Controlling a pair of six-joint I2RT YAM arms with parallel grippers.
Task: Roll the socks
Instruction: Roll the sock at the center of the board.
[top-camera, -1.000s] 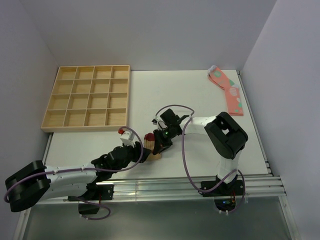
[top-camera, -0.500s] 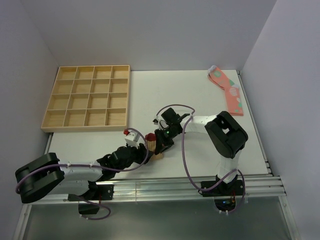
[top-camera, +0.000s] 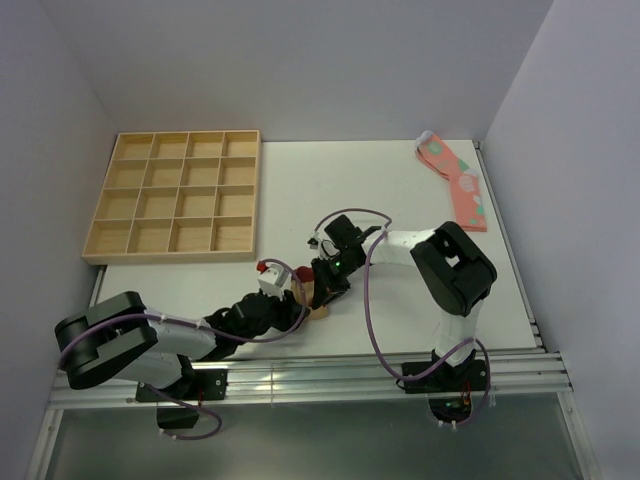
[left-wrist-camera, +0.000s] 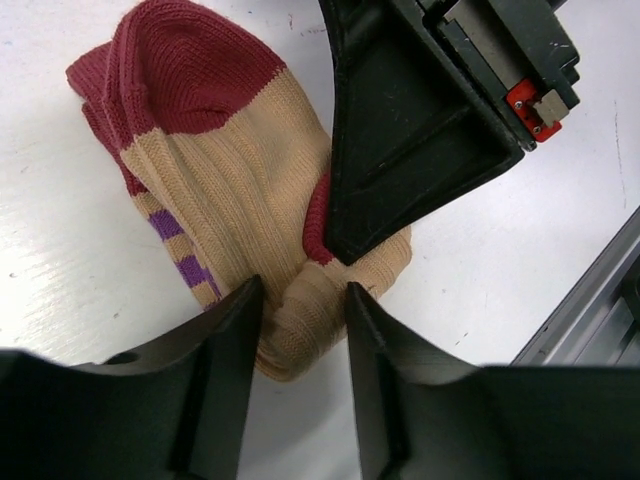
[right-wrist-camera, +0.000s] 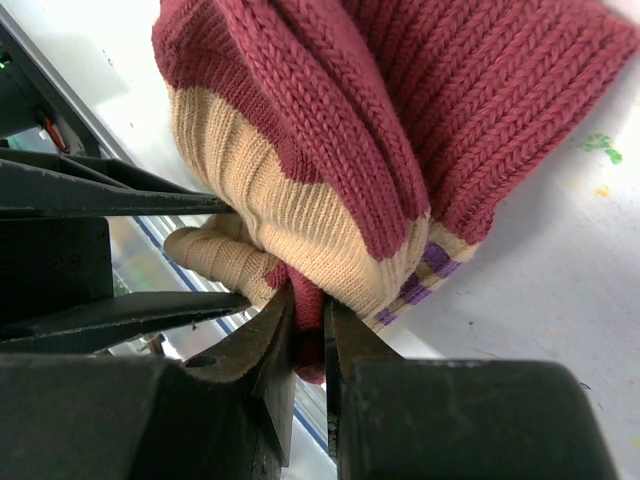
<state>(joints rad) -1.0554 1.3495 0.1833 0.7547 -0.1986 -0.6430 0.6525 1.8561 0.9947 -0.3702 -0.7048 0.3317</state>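
I've got a wooden tray of square compartments at the far left of the white table. Pink spotted socks lie flat in the far right corner, well apart from it. A metal rail runs along the near edge.

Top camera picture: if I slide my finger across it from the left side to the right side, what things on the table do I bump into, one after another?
wooden tray → tan sock → pink spotted socks
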